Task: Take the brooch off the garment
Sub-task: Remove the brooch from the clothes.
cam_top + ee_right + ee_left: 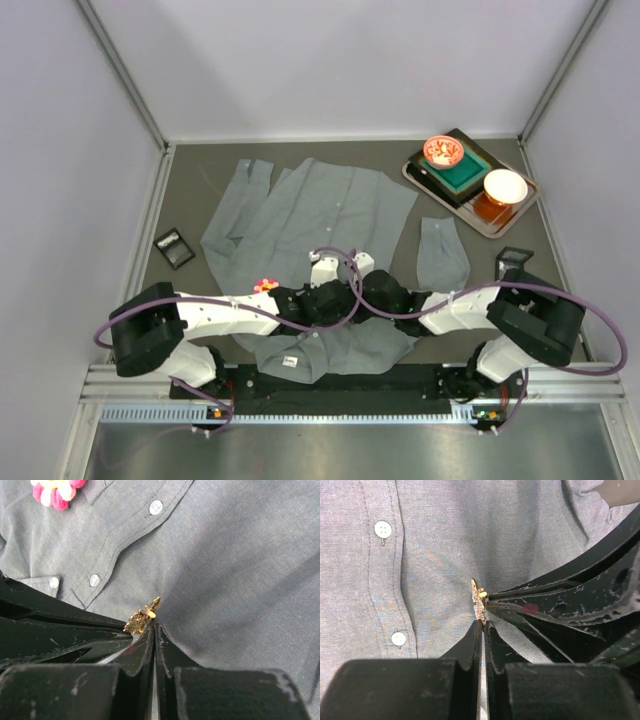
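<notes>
Brooch [479, 602] lies on garment [435, 555]; left hand [483, 623] tips touching.

White arm links [215, 315], black joint housings [148, 338], purple cables [618, 340], scuffed black fingers [470, 650], red dot [530, 609].

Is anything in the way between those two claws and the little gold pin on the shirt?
Nothing visible. The left gripper and the right gripper both have their closed tips right at the gold brooch, where the grey garment puckers around it.
</notes>
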You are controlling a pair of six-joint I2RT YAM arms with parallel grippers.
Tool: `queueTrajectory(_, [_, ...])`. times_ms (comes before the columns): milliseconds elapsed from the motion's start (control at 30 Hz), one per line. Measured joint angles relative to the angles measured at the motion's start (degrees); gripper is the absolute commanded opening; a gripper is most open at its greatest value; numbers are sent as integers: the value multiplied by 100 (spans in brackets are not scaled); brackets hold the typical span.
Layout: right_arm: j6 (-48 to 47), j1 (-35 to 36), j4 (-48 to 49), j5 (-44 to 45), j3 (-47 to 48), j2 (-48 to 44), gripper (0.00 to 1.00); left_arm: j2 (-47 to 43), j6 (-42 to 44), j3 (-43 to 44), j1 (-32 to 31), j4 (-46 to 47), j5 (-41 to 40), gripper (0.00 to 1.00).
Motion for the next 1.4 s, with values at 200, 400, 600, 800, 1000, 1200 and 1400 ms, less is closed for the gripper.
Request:
queueTrajectory(200, [280,79,-470,459,70,-190,0,-2,-22,0,2,9,20,0])
queueTrajectory(400, [557,90,-859,713,282,-234,0,-2,-24,0,2,11,39,0])
queueTrajectory(600, [715,92,-1119,881,321,-275,0,-2,-68,2,2,-20,35,0])
queueTrajectory(800, [870,94,-1493,1080,356,-479,0,2,-122,15,2,-96,31,0])
queueTrajectory(1000, [1047,94,-1899,1235,358,-868,5,2,-66,46,2,-109,72,0])
queueTrajectory(1200, [1283,-26,-1974,1084,345,-1207,9,2,35,90,2,-87,227,2])
queueTrajectory(1400, [1652,-605,-1967,573,57,-1668,13,31,101,133,0,-22,400,23])
